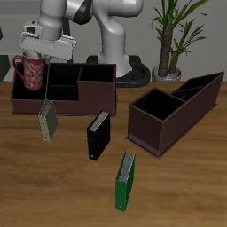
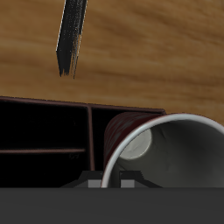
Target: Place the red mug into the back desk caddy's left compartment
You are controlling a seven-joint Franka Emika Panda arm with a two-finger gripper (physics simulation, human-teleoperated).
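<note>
The red mug [image 1: 32, 73] with a pale speckled pattern hangs upright in my gripper [image 1: 37, 58], which is shut on its rim. It is held over the left compartment [image 1: 27, 91] of the back desk caddy [image 1: 89, 99], with its lower part about level with the caddy walls. I cannot tell if it touches the floor. Its handle points outward past the caddy's end. In the wrist view the mug's white rim [image 2: 166, 131] fills the frame close up, with the caddy's dark sections [image 2: 44, 131] beside it.
A grey book [image 1: 47, 121] [image 2: 72, 35], a black book [image 1: 97, 135] and a green book [image 1: 127, 180] stand on the table in front of the caddy. A longer brown box with a slanted end [image 1: 173, 111] lies beside it. A potted plant [image 1: 173, 35] stands at the back.
</note>
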